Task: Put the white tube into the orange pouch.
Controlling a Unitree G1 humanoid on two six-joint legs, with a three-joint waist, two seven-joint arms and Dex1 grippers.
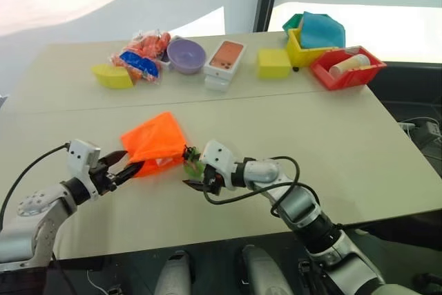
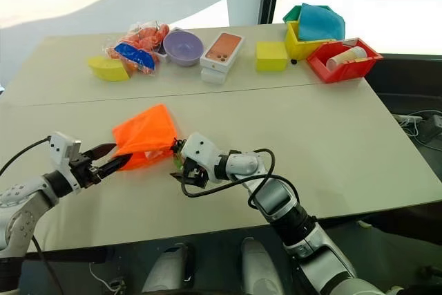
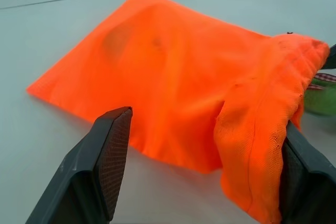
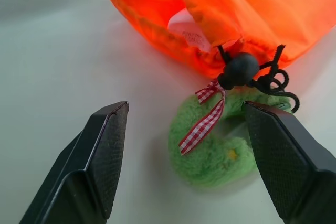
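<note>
Nearest you, both grippers sit low over the table point(image 1: 387, 164), one on either side of the orange pouch point(image 1: 153, 141). Your left gripper point(image 1: 129, 167) has its fingers spread, and in the left wrist view one finger point(image 3: 302, 174) lies against the pouch's gathered rim while the other stands apart from the fabric — released, not pinching. Your right gripper point(image 1: 195, 175) is also spread; its wrist view shows the fuzzy green tassel point(image 4: 220, 140) lying between the two fingers, neither one closed on it.

The pouch lies flat on the table, its long axis running from the cinched mouth nearest the grippers back to a corner pointing away from you. The head views do not show the mouth's detail; the right wrist view does — a black cord point(image 4: 270, 80), a dark bead, a red checked ribbon, and a white label inside the opening. The white tube is in the red bin.

Far off sit a purple bowl point(image 1: 186, 54), a yellow block point(image 1: 273, 63) and a red bin point(image 1: 347, 68).
</note>
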